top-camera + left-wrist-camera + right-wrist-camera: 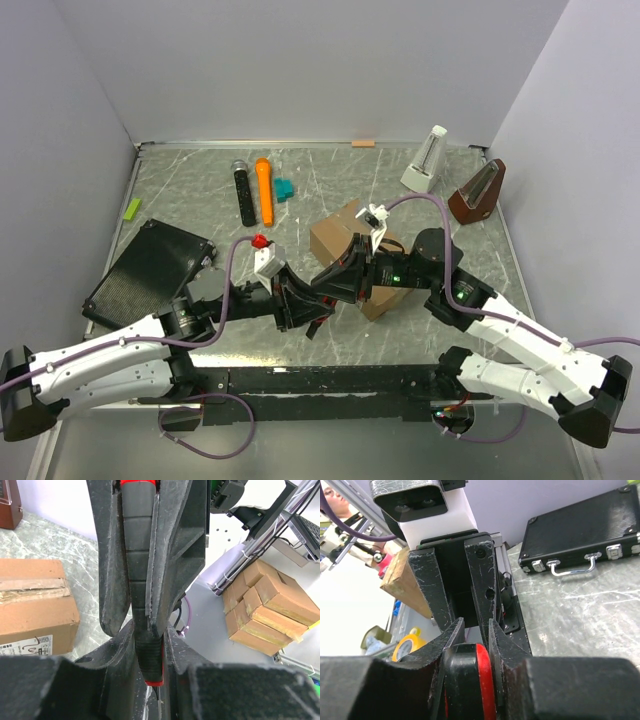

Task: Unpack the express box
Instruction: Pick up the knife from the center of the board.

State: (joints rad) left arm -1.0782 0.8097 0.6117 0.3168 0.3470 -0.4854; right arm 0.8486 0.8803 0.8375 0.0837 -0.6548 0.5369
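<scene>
The express box (345,238), a brown carton with a tape strip along its top seam, sits closed at mid-table, partly hidden behind my right arm. It also shows in the left wrist view (35,605). My two grippers meet just in front of it. Both grip a black-and-red utility knife (139,555), which also shows in the right wrist view (475,685). My left gripper (150,640) (308,302) is shut on the ribbed blade end. My right gripper (475,630) (338,280) is shut on the handle. The knife is partly hidden in the top view.
A flat black ribbed case (150,270) lies at the left, also in the right wrist view (585,530). A black microphone (243,192), orange microphone (264,190), teal block (285,189) and green block (132,208) lie behind. Two metronomes, white (427,160) and brown (478,192), stand back right.
</scene>
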